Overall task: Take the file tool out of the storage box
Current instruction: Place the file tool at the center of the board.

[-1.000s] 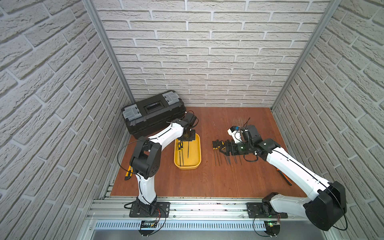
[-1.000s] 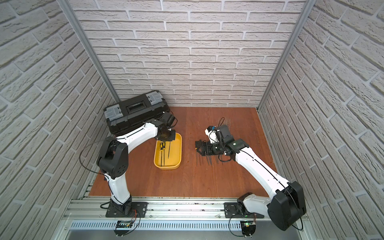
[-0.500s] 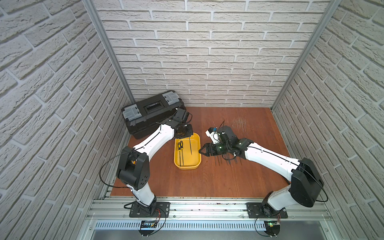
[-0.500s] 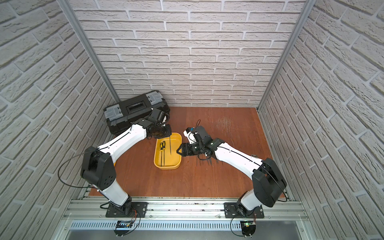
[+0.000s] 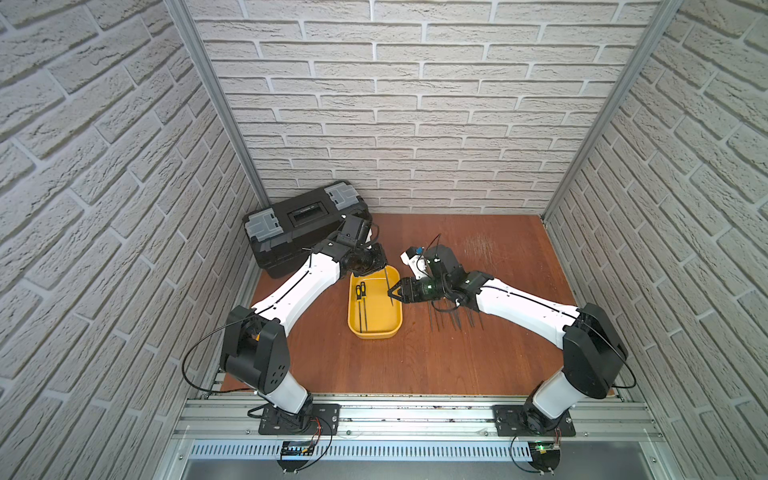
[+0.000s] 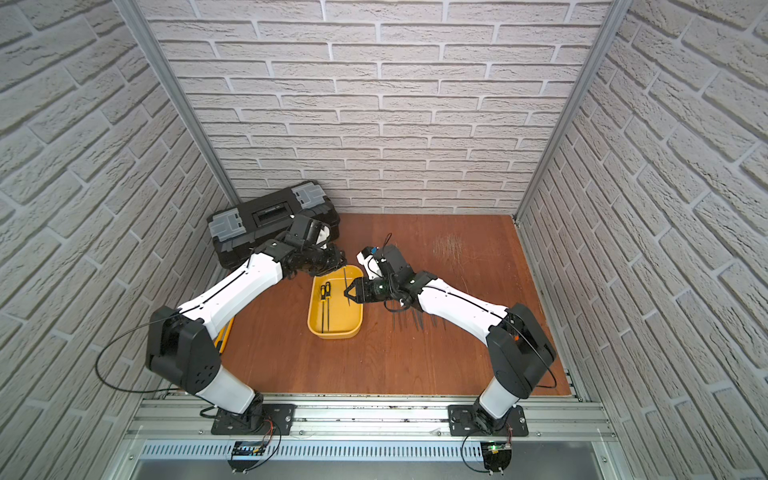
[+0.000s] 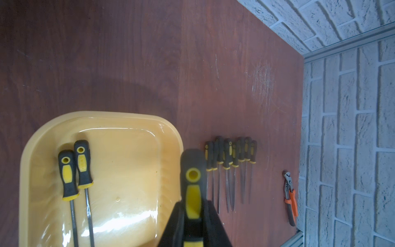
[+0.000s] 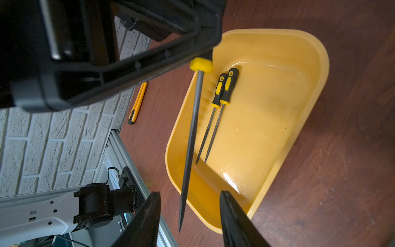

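Two files (image 7: 67, 175) lie in the storage box (image 7: 102, 115); left hand (image 7: 192, 202) pinches the file tool (image 8: 192, 128) by the handle; right hand (image 8: 189, 193) stands spread astride its blade.

2 files (image 7: 82, 164) in storage box (image 7: 128, 154), left side. Toolbox (image 5: 291, 224) behind-left of it, file row (image 7: 230, 154) on its right. File tool (image 8: 193, 128) above box, between my left claw (image 7: 193, 203) and right claw (image 8: 190, 193).

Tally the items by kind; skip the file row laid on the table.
Storage box: 1
Files lying in it: 2
Held file in left gripper: 1
Pliers: 1
Utility knife: 1
Toolbox: 1
Total: 7
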